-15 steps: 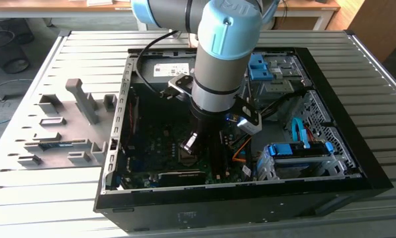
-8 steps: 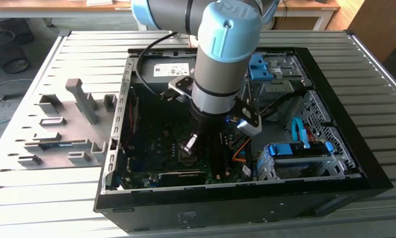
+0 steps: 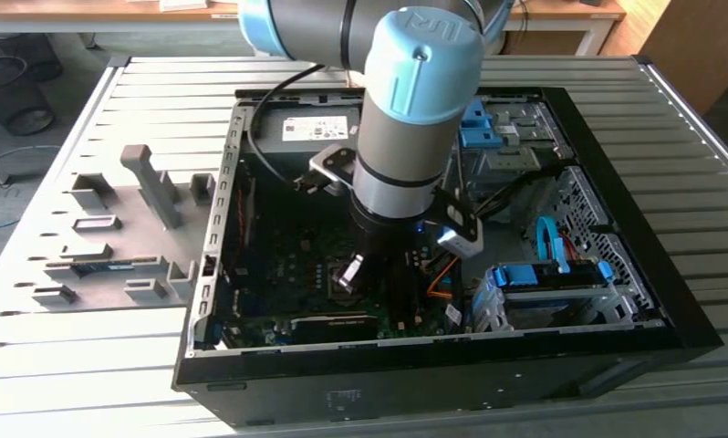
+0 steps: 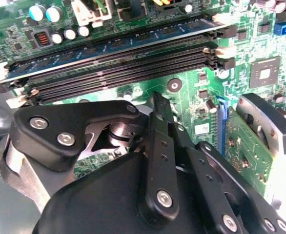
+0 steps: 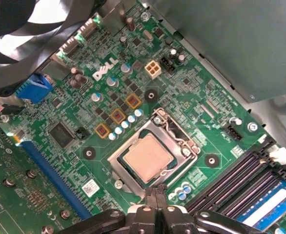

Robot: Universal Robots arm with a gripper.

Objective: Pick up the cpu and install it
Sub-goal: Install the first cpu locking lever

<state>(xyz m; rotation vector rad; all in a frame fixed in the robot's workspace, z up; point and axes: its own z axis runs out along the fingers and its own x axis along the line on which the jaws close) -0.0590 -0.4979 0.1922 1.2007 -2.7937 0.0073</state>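
The cpu (image 5: 148, 158), a square chip with a dull metal top, lies flat in its socket on the green motherboard (image 5: 182, 87), with the metal socket frame (image 5: 125, 146) around it. My gripper (image 5: 155, 194) hovers just beside the socket's edge with its black fingers pressed together and nothing between them. In the second wrist view the gripper (image 4: 158, 103) points down at the board next to the memory slots. In the exterior view the gripper (image 3: 377, 283) reaches down into the open computer case (image 3: 656, 274).
Black memory slots (image 5: 245, 178) with one blue memory stick (image 5: 275, 204) run close to the socket. A fan (image 5: 16, 29), a blue card slot (image 5: 55, 175) and an expansion card (image 5: 16, 200) lie around it. A grey parts fixture (image 3: 109, 237) sits at the exterior view's left.
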